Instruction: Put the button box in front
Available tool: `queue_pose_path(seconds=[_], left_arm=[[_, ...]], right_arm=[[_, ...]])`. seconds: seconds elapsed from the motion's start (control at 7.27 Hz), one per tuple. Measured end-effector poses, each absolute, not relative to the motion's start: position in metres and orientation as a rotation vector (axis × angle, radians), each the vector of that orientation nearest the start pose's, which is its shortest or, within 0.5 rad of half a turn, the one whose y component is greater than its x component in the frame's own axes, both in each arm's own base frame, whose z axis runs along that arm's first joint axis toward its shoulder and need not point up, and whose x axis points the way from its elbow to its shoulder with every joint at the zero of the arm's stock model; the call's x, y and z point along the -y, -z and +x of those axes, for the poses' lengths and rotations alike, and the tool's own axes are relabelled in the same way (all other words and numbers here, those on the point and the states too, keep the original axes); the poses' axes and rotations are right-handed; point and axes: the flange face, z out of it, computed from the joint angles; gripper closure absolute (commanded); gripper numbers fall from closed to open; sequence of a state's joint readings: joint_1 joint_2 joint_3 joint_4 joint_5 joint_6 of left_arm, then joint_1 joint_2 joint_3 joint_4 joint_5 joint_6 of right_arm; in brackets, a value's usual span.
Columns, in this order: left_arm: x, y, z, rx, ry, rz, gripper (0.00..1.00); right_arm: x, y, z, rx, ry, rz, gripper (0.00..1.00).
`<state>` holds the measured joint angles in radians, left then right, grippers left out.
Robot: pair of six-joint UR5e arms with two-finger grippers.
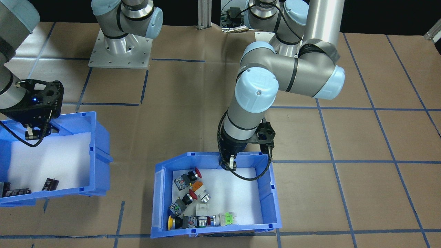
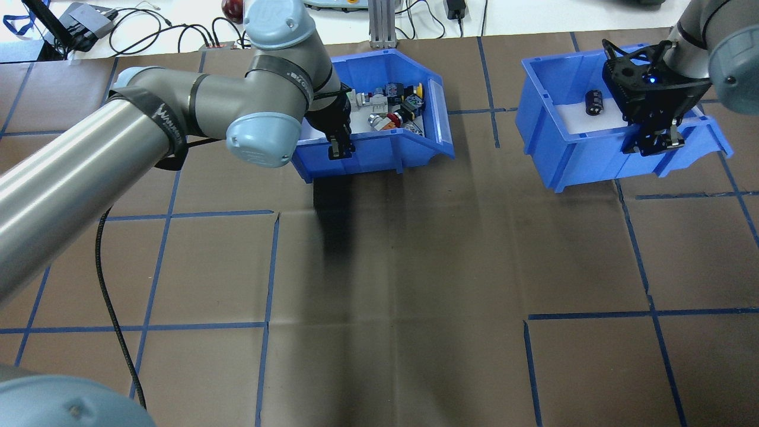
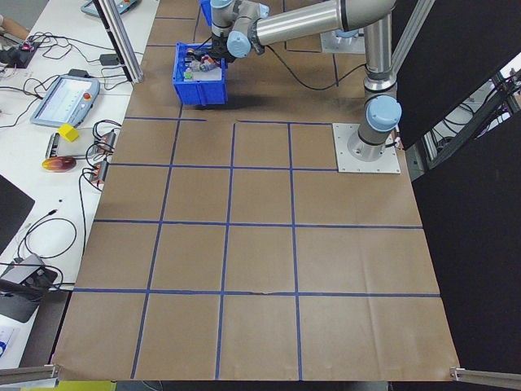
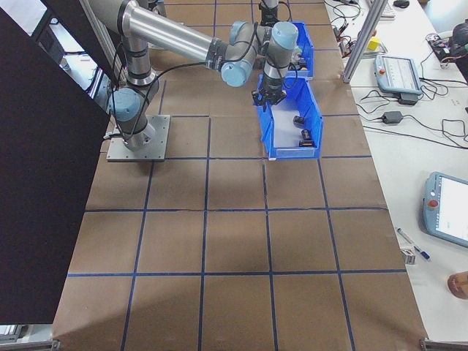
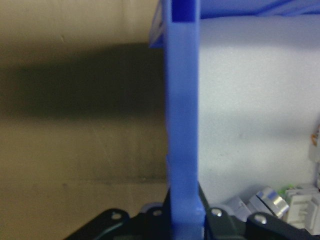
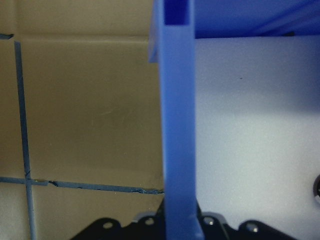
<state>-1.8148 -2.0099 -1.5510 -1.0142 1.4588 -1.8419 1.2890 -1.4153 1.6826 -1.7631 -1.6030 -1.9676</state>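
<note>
The button box is a blue bin with a white foam floor and red, yellow, green and orange push-buttons lying in it. It sits at the far side of the table, left of centre in the overhead view. My left gripper is shut on its near wall, one finger inside and one outside. A dark shadow lies on the paper below the box. My right gripper is shut on the near wall of a second blue bin, which holds dark capacitors.
Brown paper with a blue tape grid covers the table. The right arm's base plate stands at the robot's side. The left arm's black cable hangs over the paper. Desks with cables and pendants lie beyond the far edge.
</note>
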Motion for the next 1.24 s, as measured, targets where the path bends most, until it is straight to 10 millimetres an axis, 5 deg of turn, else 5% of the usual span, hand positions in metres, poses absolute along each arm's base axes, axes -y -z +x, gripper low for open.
queue_pose_path(seconds=[0.28, 0.55, 0.69, 0.96, 1.24], left_arm=[[0.606, -0.282, -0.333, -2.339, -0.044, -2.357, 0.94], [0.604, -0.273, -0.345, -2.357, -0.026, -2.316, 0.28], [0.604, -0.274, -0.343, -2.346, 0.051, -2.297, 0.20], [0.604, -0.283, -0.338, -2.309, 0.189, -2.278, 0.18], [0.590, -0.326, -0.330, -2.312, 0.231, -2.286, 0.19]], right_arm=[[0.529, -0.359, -0.026, -2.081, -0.094, -2.278, 0.96], [0.514, -0.352, -0.024, -2.130, -0.084, -2.252, 0.96], [0.511, -0.352, -0.023, -2.153, -0.082, -2.237, 0.96], [0.504, -0.354, -0.021, -2.188, -0.081, -2.206, 0.96], [0.487, -0.358, -0.015, -2.203, -0.078, -2.197, 0.95]])
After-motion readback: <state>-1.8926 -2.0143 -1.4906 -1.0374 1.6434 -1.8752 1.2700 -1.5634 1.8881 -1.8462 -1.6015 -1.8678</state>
